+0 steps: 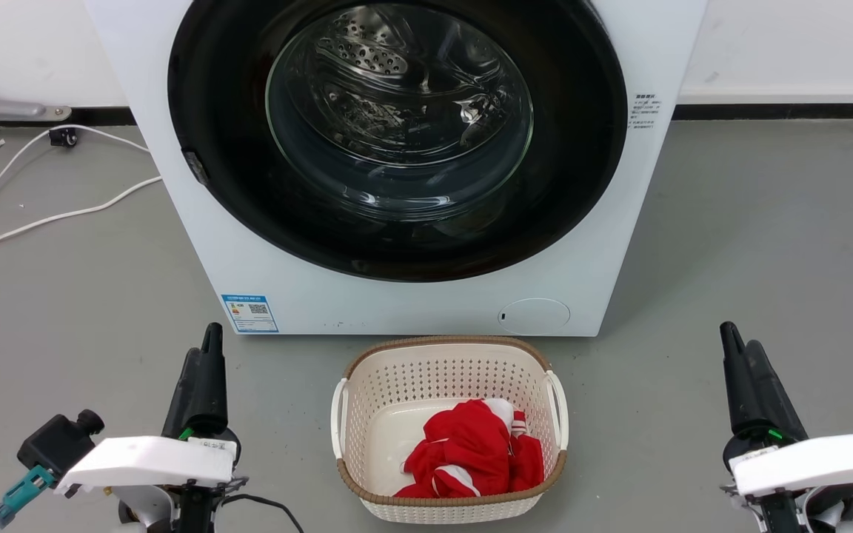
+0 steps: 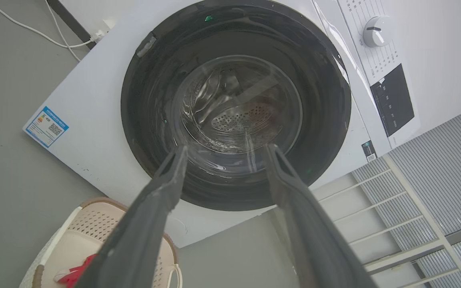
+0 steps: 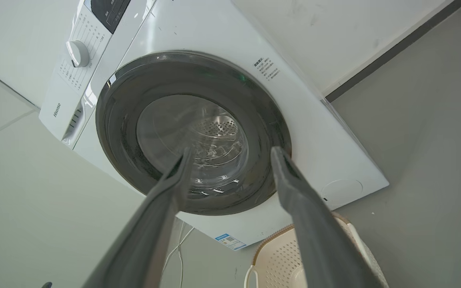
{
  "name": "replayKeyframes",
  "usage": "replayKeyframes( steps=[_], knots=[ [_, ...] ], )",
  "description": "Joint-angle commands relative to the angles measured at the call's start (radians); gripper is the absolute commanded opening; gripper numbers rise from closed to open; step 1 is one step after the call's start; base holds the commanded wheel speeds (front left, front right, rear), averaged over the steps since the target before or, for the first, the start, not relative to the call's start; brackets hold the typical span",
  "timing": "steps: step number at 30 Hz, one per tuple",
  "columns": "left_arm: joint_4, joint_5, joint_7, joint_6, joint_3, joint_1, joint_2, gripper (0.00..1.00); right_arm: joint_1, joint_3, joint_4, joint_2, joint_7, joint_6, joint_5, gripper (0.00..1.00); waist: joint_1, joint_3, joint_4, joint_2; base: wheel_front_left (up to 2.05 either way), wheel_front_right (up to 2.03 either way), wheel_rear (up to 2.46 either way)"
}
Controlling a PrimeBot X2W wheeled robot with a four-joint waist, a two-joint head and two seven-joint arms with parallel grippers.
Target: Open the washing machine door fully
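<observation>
Head view clips the top of the washing machine (image 1: 212, 252) and the washing machine door (image 1: 582, 148) at the far edge. Print right of the door (image 1: 645, 111) and on the blue label (image 1: 249, 313) is too small to read. Grey tab (image 1: 195, 166) on the door's left rim: can't tell what it is. Red cloth (image 1: 471, 451) in the basket (image 1: 441, 355) is bunched, garment type unclear. White cable (image 1: 64, 215) runs off the left edge. Left arm (image 1: 149, 459) and right arm (image 1: 815, 459) are cut at the near edge.
</observation>
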Motion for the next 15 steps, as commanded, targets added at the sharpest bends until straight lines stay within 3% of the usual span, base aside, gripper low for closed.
replayKeyframes(
  steps=[1, 15],
  knots=[
    [-0.021, 0.051, -0.011, -0.004, 0.001, -0.006, 0.002, 1.00, -0.005, 0.004, -0.023, -0.002, -0.011, 0.000, -0.056, 1.00, 0.0000, -0.001, 0.000, 0.0000, 0.00, 0.00, 0.00],
    [0.002, 0.283, -0.053, 0.012, -0.020, -0.004, 0.001, 1.00, 0.022, -0.003, -0.054, -0.002, -0.012, 0.000, -0.287, 1.00, 0.0000, -0.004, -0.002, 0.0000, 0.00, 0.00, 0.00]
  ],
)
